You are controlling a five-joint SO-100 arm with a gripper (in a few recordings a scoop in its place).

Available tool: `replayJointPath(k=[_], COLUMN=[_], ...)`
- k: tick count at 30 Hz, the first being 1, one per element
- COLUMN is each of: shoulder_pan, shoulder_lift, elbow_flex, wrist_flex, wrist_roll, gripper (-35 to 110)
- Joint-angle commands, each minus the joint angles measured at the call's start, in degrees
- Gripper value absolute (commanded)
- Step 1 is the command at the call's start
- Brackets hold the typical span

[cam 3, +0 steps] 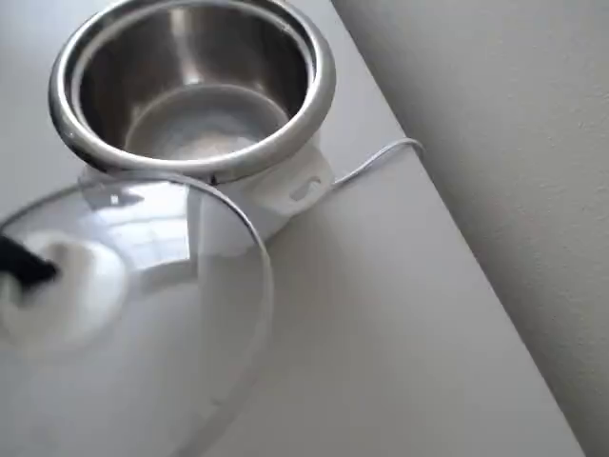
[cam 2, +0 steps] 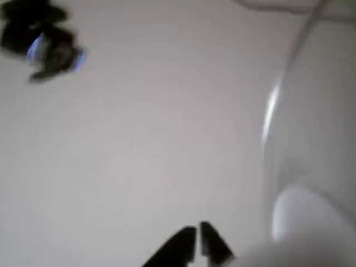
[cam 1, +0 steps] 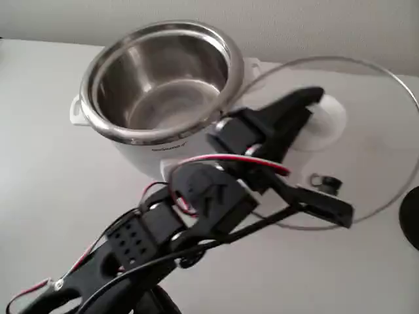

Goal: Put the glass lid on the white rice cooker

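Note:
The white rice cooker (cam 1: 141,147) stands open, its steel inner pot (cam 3: 190,95) bare and empty. The glass lid (cam 1: 373,150) sits right beside it, to its right in the overhead view, with its metal rim close against the cooker's side handle. My gripper (cam 1: 330,157) is shut over the lid. The black fingers are together by the white knob (cam 1: 327,124). In the overhead view a fingertip (cam 3: 21,265) touches the knob (cam 3: 57,295). The wrist view is blurred, with the knob (cam 2: 303,214) at the lower right.
A white cable (cam 3: 381,157) runs from the cooker to the table's edge (cam 3: 476,276), with the wall beyond. A dark object (cam 1: 412,219) sits at the right edge of the overhead view. A dark thing with blue glints (cam 2: 47,41) is reflected in the glass lid.

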Motion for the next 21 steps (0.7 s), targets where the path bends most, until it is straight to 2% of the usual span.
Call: replayJointPath(k=[1,8,21], shoulder_pan=[-7.6,-17.8,-27.0], shoulder_lift=[10.7,12.5,-4.4], elbow_flex=[-3.9,-6.2,-24.5], wrist_flex=[0.4,4.7,10.7], wrist_roll=[-4.2,-6.9,-6.4], gripper=[0,0,0])
